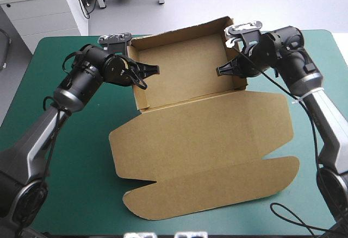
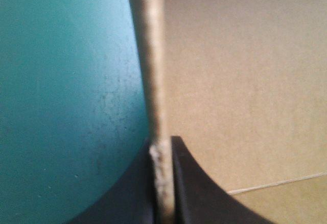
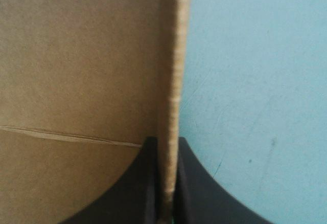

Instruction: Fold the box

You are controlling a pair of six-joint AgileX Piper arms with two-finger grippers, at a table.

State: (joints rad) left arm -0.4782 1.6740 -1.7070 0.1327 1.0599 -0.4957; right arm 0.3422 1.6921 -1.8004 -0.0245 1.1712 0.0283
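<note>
Currently, the left gripper (image 1: pixel 148 71) and the right gripper (image 1: pixel 222 70) are each clamping a raised side wall of the box (image 1: pixel 206 140), which is held up above the table, lid flat. Next move probably calls for lowering the box and letting go.

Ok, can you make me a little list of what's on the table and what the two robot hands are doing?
Thing: brown cardboard box, open tray with walls up at the far end, lid lying flat toward the near edge
Surface: teal-green table cover
Left gripper: shut on the tray's left wall
Right gripper: shut on the tray's right wall
</note>
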